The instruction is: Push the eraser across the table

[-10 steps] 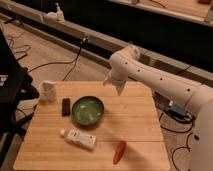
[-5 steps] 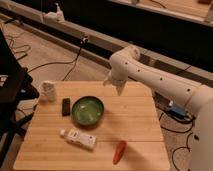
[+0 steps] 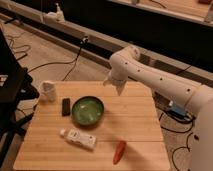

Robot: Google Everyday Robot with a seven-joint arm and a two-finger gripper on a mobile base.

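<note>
The eraser [image 3: 66, 106] is a small black flat block lying on the left part of the light wooden table [image 3: 135, 125], just left of the green bowl [image 3: 88, 110]. My gripper [image 3: 116, 84] hangs from the white arm over the table's far edge, right of the bowl and well away from the eraser. It holds nothing that I can see.
A white tube with a label [image 3: 78, 138] lies near the front left. A red-orange carrot-like item [image 3: 119, 151] lies at the front edge. A small white object [image 3: 48, 91] stands at the far left corner. Cables run over the floor behind and to the right.
</note>
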